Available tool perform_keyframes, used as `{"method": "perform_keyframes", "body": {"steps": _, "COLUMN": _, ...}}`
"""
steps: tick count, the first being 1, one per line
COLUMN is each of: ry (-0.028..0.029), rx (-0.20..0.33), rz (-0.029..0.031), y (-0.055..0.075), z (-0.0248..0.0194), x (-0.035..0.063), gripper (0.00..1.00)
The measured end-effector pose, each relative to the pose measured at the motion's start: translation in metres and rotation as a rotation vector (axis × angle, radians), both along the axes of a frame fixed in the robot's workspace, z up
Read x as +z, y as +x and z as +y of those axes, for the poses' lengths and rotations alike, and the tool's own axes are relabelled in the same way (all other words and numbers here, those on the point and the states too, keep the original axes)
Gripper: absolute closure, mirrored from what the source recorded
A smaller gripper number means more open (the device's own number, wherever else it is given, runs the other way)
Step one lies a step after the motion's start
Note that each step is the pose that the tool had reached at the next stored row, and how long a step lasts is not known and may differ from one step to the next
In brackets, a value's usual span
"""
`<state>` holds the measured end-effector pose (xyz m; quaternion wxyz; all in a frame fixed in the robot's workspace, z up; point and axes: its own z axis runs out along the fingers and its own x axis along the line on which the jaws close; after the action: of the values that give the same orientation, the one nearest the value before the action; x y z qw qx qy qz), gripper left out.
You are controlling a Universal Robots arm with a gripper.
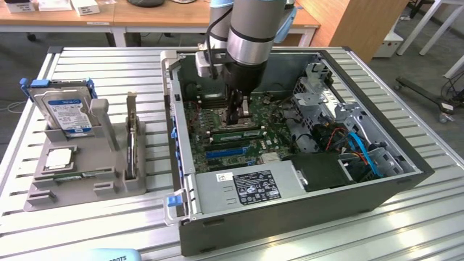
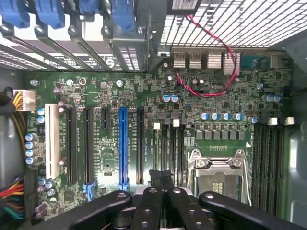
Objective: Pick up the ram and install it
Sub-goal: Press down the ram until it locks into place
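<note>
The ram (image 1: pixel 76 175), a thin green stick with small white labels, lies flat in the front groove of the grey holder (image 1: pixel 43 198) at the exterior view's left. My gripper (image 1: pixel 238 120) hangs well away from it, inside the open computer case (image 1: pixel 290 217) and just above the motherboard (image 2: pixel 225 96). Its black fingers (image 2: pixel 152 191) are pressed together with nothing between them. Right beside the fingertips, a similar green stick (image 1: pixel 236 134) with a white label sits seated in a motherboard slot. In the wrist view my gripper (image 2: pixel 161 173) points at the dark memory slots (image 2: pixel 165 143) next to the processor socket (image 2: pixel 218 175).
The holder also carries an upright hard drive (image 1: pixel 65 111), a square silver processor (image 1: pixel 58 157) and a tall dark card (image 1: pixel 130 138). In the case are a power supply (image 1: pixel 246 187), drive cages (image 1: pixel 323 98) and blue cables (image 1: pixel 362 152). Everything stands on a ribbed metal table (image 1: pixel 108 70).
</note>
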<state>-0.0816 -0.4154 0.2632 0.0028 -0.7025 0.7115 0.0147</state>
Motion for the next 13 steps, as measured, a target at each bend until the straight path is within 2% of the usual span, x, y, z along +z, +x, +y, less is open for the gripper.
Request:
{"method": "perform_keyframes", "body": {"steps": 8, "ry": -0.0002, "rx": 0.000, "rz": 0.0002, "y": 0.0007, "z": -0.0001, "x": 0.0008, "gripper": 0.90}}
{"method": "perform_keyframes", "body": {"steps": 13, "ry": -0.0001, "rx": 0.000, "rz": 0.0001, "y": 0.0075, "z": 0.0000, "x": 0.0007, "gripper": 0.90}}
